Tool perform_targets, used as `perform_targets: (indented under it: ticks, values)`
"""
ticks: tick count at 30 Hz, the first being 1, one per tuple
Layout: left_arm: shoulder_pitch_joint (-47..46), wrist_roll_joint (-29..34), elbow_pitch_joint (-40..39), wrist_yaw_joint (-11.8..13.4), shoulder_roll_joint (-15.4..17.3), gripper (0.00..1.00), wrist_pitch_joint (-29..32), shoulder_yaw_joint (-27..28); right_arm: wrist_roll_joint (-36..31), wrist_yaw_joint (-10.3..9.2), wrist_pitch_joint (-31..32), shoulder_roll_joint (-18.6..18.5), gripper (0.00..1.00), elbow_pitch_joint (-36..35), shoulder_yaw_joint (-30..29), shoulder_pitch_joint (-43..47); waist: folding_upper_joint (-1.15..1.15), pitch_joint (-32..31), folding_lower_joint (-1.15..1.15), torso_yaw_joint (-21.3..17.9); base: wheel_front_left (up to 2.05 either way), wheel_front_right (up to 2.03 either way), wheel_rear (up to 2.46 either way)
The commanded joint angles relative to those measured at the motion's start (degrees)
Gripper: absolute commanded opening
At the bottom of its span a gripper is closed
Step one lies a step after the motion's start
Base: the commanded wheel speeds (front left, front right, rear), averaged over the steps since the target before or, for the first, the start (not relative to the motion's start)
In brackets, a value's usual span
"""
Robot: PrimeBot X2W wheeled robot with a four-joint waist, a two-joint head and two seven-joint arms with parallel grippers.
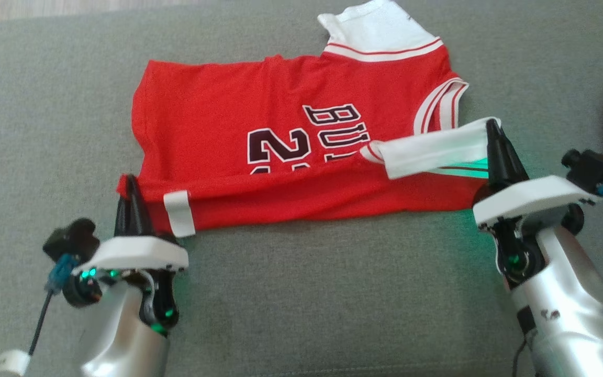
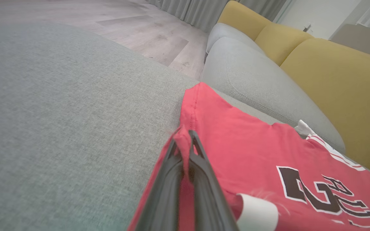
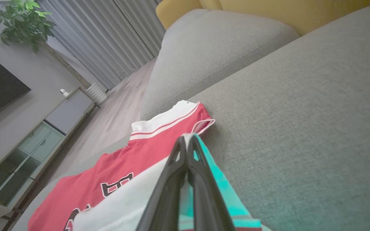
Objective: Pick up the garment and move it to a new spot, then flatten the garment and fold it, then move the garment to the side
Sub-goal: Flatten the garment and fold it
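While spread on the grey woven-fabric sofa seat, the red short-sleeved jersey with white trim and black lettering has its near edge folded over, cutting off the number. left gripper: jaws closed, pinching the red hem corner. right gripper: jaws closed, pinching a white sleeve lying beside the lettering.

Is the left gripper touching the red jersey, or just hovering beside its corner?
Touching. In the left wrist view the left gripper is shut on a corner of the jersey, with red fabric pinched between its two fingers.
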Motion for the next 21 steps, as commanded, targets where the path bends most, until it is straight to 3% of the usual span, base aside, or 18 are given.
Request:
perform_targets:
  ticks: [1, 2, 3, 4, 5, 6, 9, 12, 16, 21]
  values:
    - [-2.42, 0.32, -0.89, 0.37, 1.03, 0.00, -0.30, 1.15, -0.59, 0.19, -0.71, 0.55, 0.00, -0.31, 0.76, -2.44, 0.00, 0.94, -0.02, 0.48, 0.00, 0.00, 0.00]
    - [-3.12, 0.49, -0.50, 0.11, 1.03, 0.00, -0.30, 0.67, -0.79, 0.19, -1.08, 0.78, 0.00, 0.73, 0.73, -3.39, 0.00, 1.23, -0.02, 0.60, 0.00, 0.00, 0.00]
    - [-3.79, 0.70, -0.06, -0.02, 1.03, 0.00, -0.30, 0.25, -0.96, 0.19, -1.47, 1.01, 0.08, 1.68, 0.76, -4.22, 0.00, 1.43, -0.02, 0.66, 0.00, 0.00, 0.00]
    - [-4.40, 0.85, 0.39, -0.11, 1.03, 0.05, -0.30, -0.13, -1.08, 0.19, -1.98, 1.24, 0.50, 2.72, 0.53, -4.94, 0.00, 1.56, -0.02, 0.71, 0.00, 0.00, 0.00]
    - [-4.96, 1.21, 0.78, 0.07, 1.03, 0.34, -0.30, -0.38, -1.20, 0.19, -2.54, 1.48, 1.00, 3.88, 0.07, -5.59, 0.00, 1.64, -0.02, 0.77, 0.00, 0.00, 0.00]
    - [-5.44, 1.66, 0.98, 0.30, 1.03, 1.00, -0.30, -0.44, -1.82, 0.19, -3.23, 1.61, 1.00, 4.90, -0.18, -6.25, 0.00, 1.71, -0.02, 0.82, 0.00, 0.00, 0.00]
    - [-5.91, 3.22, 0.44, 1.41, 1.03, 1.00, -0.30, 0.25, -4.43, 0.19, -4.83, 1.44, 1.00, 5.91, 0.25, -7.24, 0.00, 1.72, -0.02, 0.86, 0.00, 0.00, 0.00]
    - [-4.44, 9.39, -2.52, 3.63, 1.03, 1.00, -0.30, 1.77, -10.49, 0.19, -6.23, 0.80, 1.00, 6.15, -0.08, -7.19, 0.00, 1.58, -0.02, 0.63, 0.00, 0.00, 0.00]
    - [1.30, 19.54, -5.04, 5.03, 1.21, 1.00, -0.30, 2.56, -23.36, 0.19, -6.38, 1.57, 1.00, -1.05, -4.88, -1.84, 0.00, 0.67, -0.02, 0.35, 0.00, 0.00, 0.00]
    - [7.00, 25.97, -6.65, 5.60, 1.21, 1.00, -0.30, 2.29, -30.87, 0.19, -6.40, 3.90, 1.00, -6.18, -8.22, 6.17, 0.00, -1.60, -0.02, 0.50, 0.00, 0.00, 0.00]
